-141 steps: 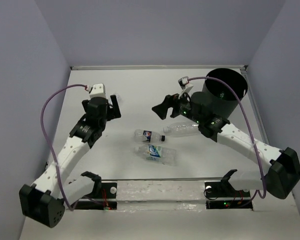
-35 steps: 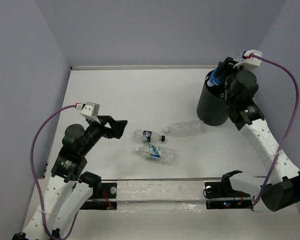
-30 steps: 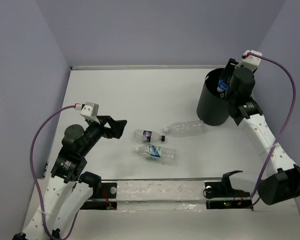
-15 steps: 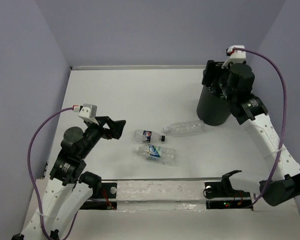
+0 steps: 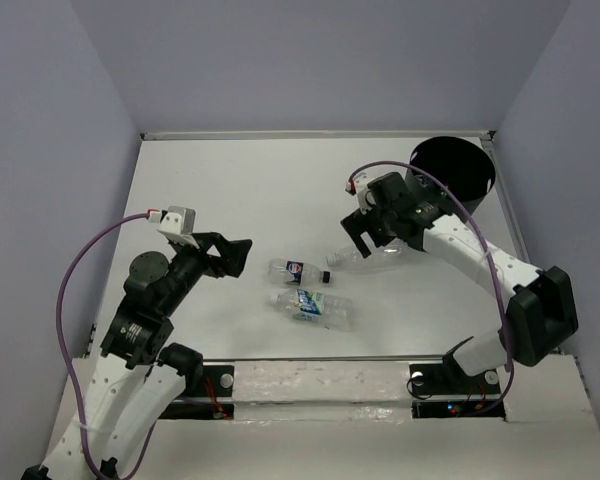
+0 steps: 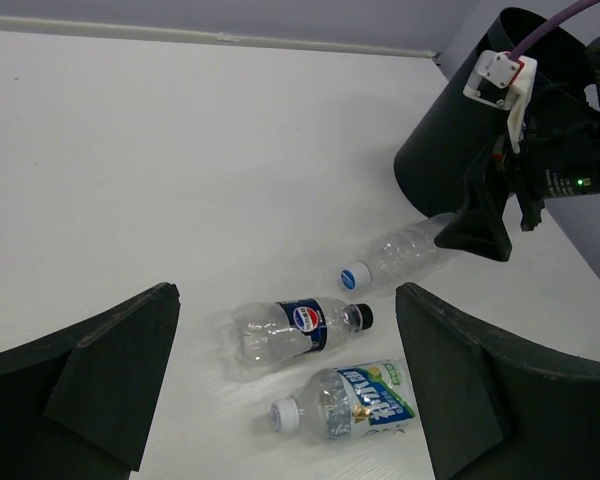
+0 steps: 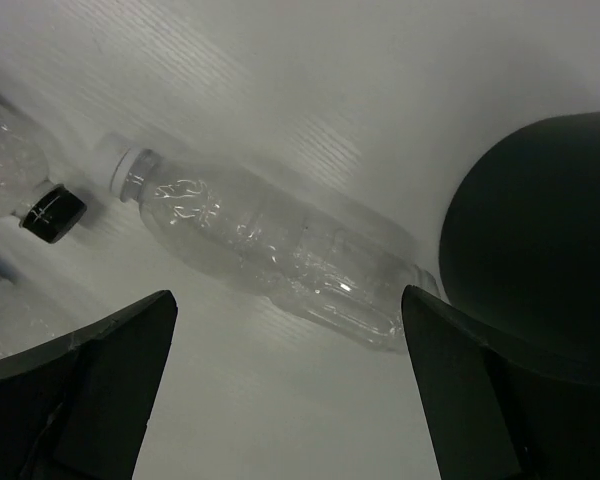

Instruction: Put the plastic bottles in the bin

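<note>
The right end effector (image 5: 367,231) is held spread open and empty just above an unlabelled clear bottle (image 7: 270,250), which lies on its side on the tabletop (image 5: 260,190) at the foot of the black bin (image 6: 445,150). Two more bottles are seen lying nearby: a Pepsi-labelled bottle (image 6: 295,325) with a black cap and a blue-green-labelled bottle (image 6: 355,400). The left end effector (image 5: 232,256) is likewise spread wide, empty, just left of them.

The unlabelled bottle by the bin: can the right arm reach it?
Probably yes. The right gripper hangs open just above the unlabelled bottle, which lies on its side beside the bin with nothing covering it.
</note>
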`<state>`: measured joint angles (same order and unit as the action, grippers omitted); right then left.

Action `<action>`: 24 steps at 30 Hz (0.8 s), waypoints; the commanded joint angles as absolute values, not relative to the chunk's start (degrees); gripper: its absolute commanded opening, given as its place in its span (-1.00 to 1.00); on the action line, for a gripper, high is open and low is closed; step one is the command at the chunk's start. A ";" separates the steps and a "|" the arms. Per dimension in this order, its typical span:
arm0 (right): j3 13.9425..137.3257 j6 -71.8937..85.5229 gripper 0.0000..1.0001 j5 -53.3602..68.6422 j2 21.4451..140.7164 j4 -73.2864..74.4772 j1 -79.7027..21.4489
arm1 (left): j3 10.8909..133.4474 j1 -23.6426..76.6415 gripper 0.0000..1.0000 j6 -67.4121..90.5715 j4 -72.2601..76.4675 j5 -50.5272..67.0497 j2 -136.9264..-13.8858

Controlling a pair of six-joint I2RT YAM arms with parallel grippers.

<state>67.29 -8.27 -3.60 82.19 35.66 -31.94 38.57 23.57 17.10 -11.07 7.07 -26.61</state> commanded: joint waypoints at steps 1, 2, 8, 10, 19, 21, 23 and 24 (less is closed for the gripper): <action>69.43 -15.81 0.99 -0.71 84.88 37.18 -32.43 | 38.50 24.08 0.98 17.31 -9.84 7.56 -27.16; 70.48 -16.43 0.99 1.21 87.08 37.09 -32.43 | 38.50 24.00 0.98 17.31 -9.93 7.56 -27.07; 74.88 -18.54 0.99 6.06 94.83 43.15 -32.95 | 38.50 24.17 0.98 17.40 -10.02 7.21 -26.54; 74.97 -18.98 0.99 6.77 96.15 43.42 -32.96 | 38.50 24.08 0.98 17.40 -10.02 7.21 -26.54; 79.10 -20.65 0.98 6.33 105.99 44.03 -32.96 | 38.32 24.17 0.98 17.40 -9.93 7.47 -26.37; 79.10 -20.66 0.92 5.28 106.61 43.42 -32.96 | 38.32 24.17 0.98 17.40 -9.84 7.47 -26.37; 78.93 -20.22 0.76 3.70 106.44 41.75 -32.96 | 38.32 24.17 0.98 17.40 -9.84 7.56 -26.54; 78.84 -19.95 0.74 3.17 106.09 41.14 -32.96 | 38.32 24.17 0.98 17.40 -9.84 7.56 -26.54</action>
<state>76.71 -19.44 5.26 106.96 42.46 -32.67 38.57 23.94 17.10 -11.14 7.07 -26.83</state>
